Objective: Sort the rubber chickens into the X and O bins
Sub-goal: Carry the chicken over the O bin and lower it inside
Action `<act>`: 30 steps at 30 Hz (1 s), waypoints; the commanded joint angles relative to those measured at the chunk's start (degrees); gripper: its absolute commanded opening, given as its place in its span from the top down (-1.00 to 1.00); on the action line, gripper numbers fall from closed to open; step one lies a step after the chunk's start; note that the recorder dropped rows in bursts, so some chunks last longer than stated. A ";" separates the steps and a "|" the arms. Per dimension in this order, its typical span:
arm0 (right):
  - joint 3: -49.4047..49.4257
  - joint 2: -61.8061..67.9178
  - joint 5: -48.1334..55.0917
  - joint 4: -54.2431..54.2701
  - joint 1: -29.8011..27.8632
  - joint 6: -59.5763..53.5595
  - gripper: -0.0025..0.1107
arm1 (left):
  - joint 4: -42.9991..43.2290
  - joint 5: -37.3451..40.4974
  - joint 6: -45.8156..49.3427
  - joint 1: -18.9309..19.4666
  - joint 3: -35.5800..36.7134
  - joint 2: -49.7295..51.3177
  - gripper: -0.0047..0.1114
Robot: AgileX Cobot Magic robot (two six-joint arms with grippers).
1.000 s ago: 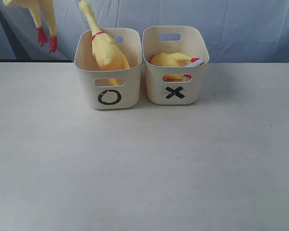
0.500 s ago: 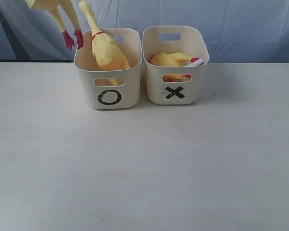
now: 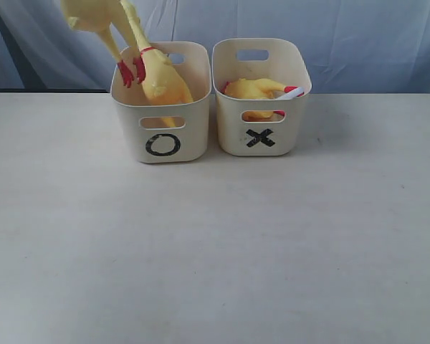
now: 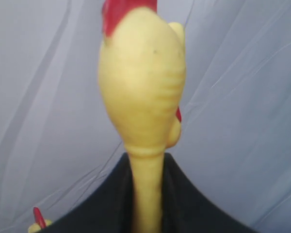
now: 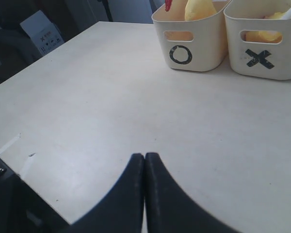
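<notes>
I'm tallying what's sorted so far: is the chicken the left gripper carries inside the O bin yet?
Not yet. The carried chicken hangs above the O bin, red feet at its rim.

Smooth rubbery chickens (image 3: pixel 158 79), matt cream plastic bins (image 3: pixel 193 136), matt tabletop (image 3: pixel 215 244)

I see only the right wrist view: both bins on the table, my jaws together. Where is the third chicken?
Observer: The left gripper holds it by the neck. In the exterior view this hanging chicken has its red feet just over the rim of the O bin.
Operator: Is the O bin already occupied?
Observer: Yes, a long chicken leans in it, with its neck sticking out above the rim.
Operator: And the X bin?
Observer: The X bin holds a shorter chicken lying low, with a white tube beside it.
</notes>
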 commanded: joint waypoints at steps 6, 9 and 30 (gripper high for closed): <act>0.21 -0.28 -0.37 -0.03 0.24 -0.26 0.97 | -1.47 1.09 0.86 -2.97 -4.83 4.41 0.92; 0.21 -0.28 -0.37 -0.03 0.24 -0.26 0.97 | -1.47 0.97 0.86 -3.68 -5.56 5.60 0.92; 0.21 -0.28 -0.37 -0.03 0.24 -0.26 0.97 | -1.47 9.65 10.16 -5.51 -5.56 10.02 0.92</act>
